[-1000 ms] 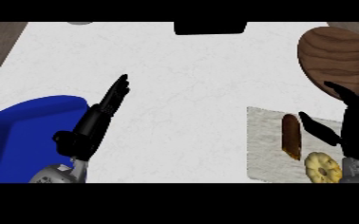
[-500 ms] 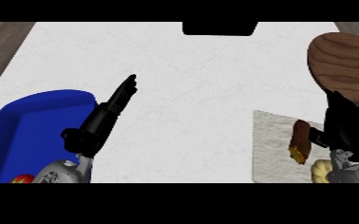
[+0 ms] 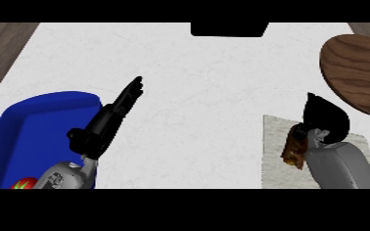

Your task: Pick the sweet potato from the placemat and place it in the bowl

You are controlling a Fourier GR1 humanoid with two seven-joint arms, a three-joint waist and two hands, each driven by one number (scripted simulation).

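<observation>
Counter (image 3: 202,78) carries everything, so we order by it: our blue bowl (image 3: 39,127) waits at its left edge. Over the pale placemat (image 3: 278,147) at the right edge, our right hand's thumb touches the sweet potato (image 3: 295,147), seemingly to lift it. Our left hand (image 3: 115,110) rests open, fingers straight. That potato looks brown, elongated, orange-tipped.
</observation>
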